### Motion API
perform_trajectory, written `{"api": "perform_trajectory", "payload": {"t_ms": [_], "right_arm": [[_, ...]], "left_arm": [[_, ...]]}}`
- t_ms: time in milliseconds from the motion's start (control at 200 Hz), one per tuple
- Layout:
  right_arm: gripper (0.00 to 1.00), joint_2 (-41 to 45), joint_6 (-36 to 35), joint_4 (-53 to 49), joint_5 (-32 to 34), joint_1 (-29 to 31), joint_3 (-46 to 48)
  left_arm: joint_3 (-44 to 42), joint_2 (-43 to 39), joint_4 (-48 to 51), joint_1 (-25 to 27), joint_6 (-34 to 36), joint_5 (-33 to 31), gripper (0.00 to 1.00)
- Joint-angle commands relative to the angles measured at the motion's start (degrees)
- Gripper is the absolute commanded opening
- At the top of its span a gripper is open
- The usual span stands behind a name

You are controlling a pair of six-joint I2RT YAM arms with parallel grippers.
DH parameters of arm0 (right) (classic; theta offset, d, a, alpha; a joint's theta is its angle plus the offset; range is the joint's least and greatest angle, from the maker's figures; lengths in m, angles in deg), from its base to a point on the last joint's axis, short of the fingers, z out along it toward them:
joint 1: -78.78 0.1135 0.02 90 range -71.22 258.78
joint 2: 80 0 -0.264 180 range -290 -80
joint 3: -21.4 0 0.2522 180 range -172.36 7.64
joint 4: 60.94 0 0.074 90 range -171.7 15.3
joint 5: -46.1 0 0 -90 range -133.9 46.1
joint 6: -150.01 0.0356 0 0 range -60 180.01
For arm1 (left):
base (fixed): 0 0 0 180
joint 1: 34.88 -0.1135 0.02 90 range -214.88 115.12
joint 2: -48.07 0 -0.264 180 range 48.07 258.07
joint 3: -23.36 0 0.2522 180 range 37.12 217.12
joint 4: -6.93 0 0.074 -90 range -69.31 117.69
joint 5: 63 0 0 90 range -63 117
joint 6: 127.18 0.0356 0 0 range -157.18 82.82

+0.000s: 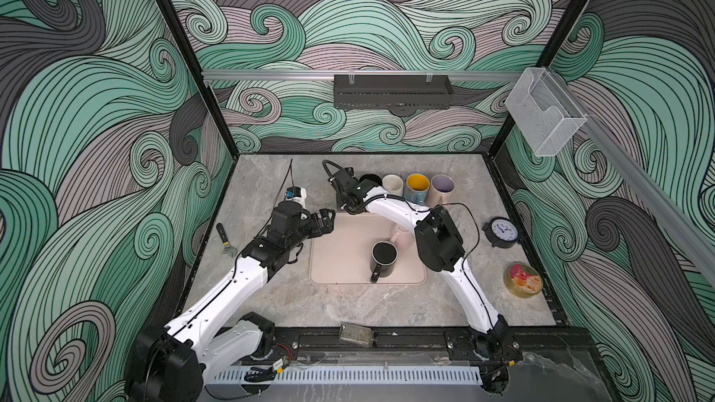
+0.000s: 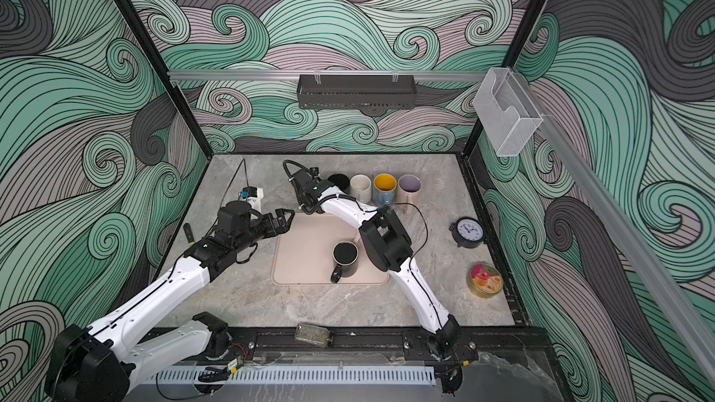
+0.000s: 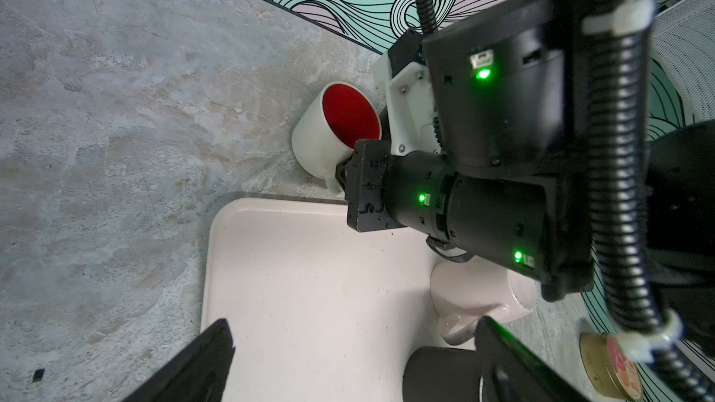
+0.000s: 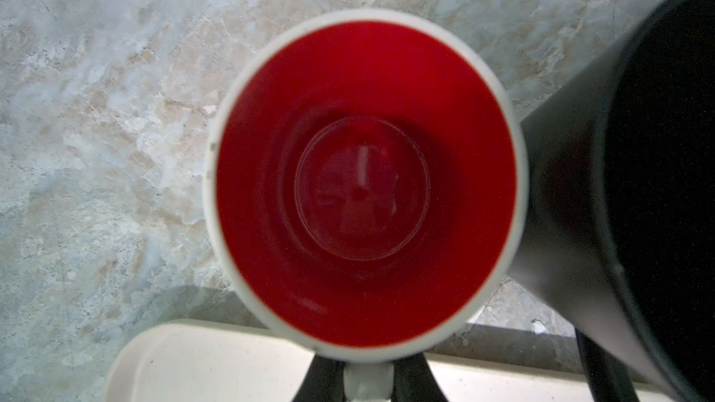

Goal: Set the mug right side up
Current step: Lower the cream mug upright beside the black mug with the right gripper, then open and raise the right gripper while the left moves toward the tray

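A white mug with a red inside (image 3: 329,133) stands mouth up on the marble table, just past the far edge of the cream tray (image 3: 309,284). In the right wrist view I look straight down into the mug (image 4: 363,179). My right gripper (image 4: 367,365) is shut on its white handle, one black finger on each side. In both top views the right gripper (image 1: 344,203) hides this mug. My left gripper (image 3: 352,326) hangs open above the tray's left part, holding nothing, seen in a top view too (image 2: 288,217).
On the tray stand a black mug (image 1: 383,261) and a pink mug (image 3: 476,295), half hidden under my right arm. Several mugs line the back (image 1: 417,187). A clock (image 1: 502,232) and tin (image 1: 523,279) lie right, a wrench (image 1: 226,239) left, a glass jar (image 1: 356,334) in front.
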Motion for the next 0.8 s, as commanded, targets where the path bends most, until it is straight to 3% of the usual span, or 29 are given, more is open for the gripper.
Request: {"api": "perform_trajectory", "payload": {"t_ms": [0, 485, 795], "right_arm": [[0.20, 2.31, 1.40, 0.00, 1.05, 0.27, 0.18], [0.28, 6.26, 0.53, 0.30, -1.35, 0.45, 2.38], [0.42, 13.80, -2.95, 2.94, -4.93, 0.10, 6.62]], "left_arm": [[-0.01, 0.33, -0.91, -0.39, -0.01, 0.87, 0.99], [0.09, 0.50, -0.78, -0.43, 0.08, 1.34, 0.99], [1.12, 1.03, 1.10, -0.42, 0.16, 1.63, 0.98]]}}
